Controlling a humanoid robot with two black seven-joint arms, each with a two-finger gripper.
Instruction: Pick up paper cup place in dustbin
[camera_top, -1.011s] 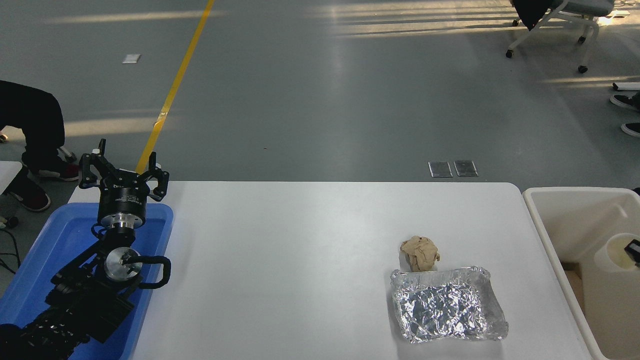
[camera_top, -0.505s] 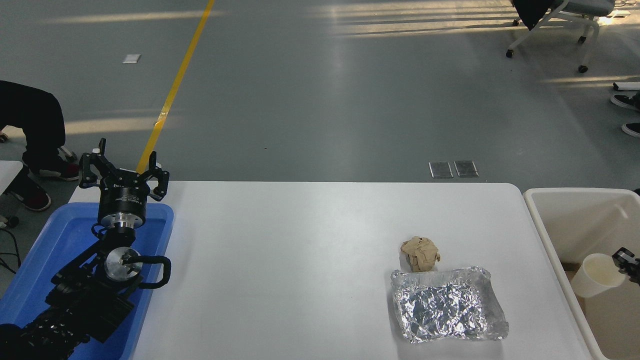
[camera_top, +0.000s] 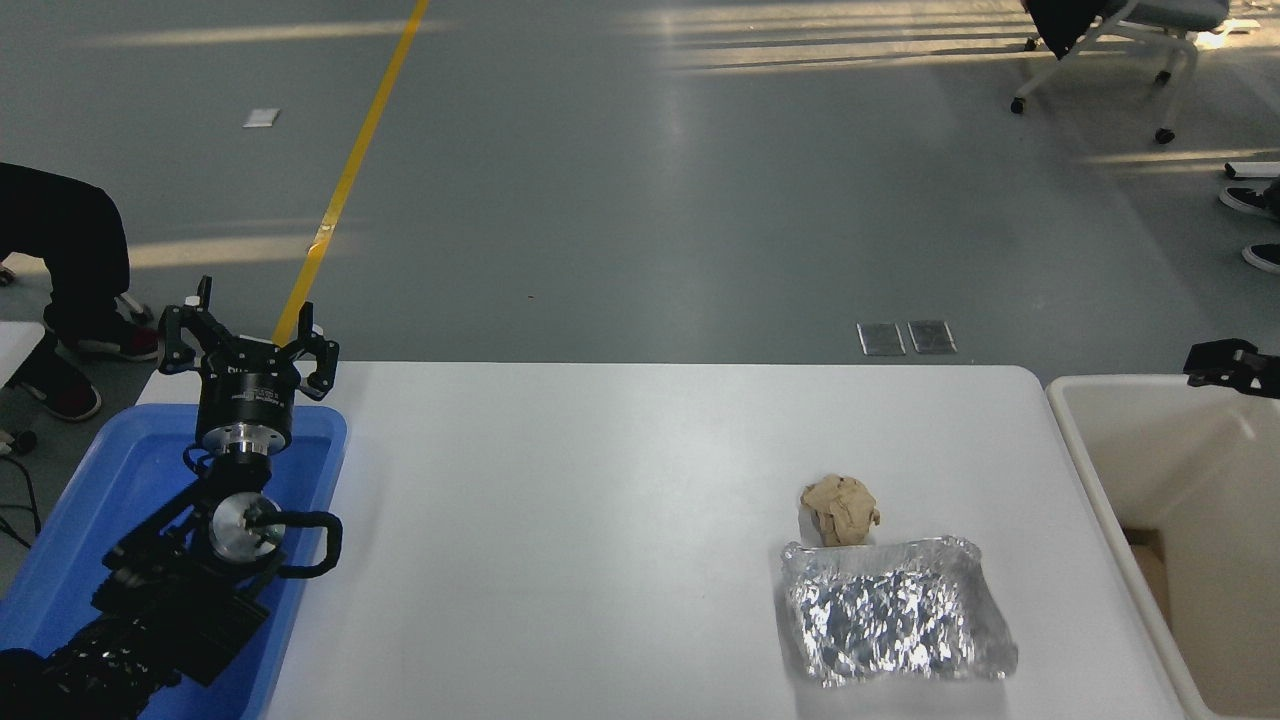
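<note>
Cup not visible anywhere; judged down inside dustbin (camera_top: 1150, 440) at 3 o'clock. Right gripper (camera_top: 1225, 365) at bin's far rim, jaw state unclear. Left gripper (camera_top: 245, 350) parked at 9 o'clock, splayed, empty. Paper cup: light, crushable; take mid-wall.

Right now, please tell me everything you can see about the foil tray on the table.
The foil tray is a shallow, roughly rectangular container of crinkled silver aluminium foil with a bent, uneven rim. It looks empty and lies flat, open side up, on the white table, near its front right part. A crumpled tan paper ball sits just behind it, at its far left corner; whether they touch is unclear.
</note>
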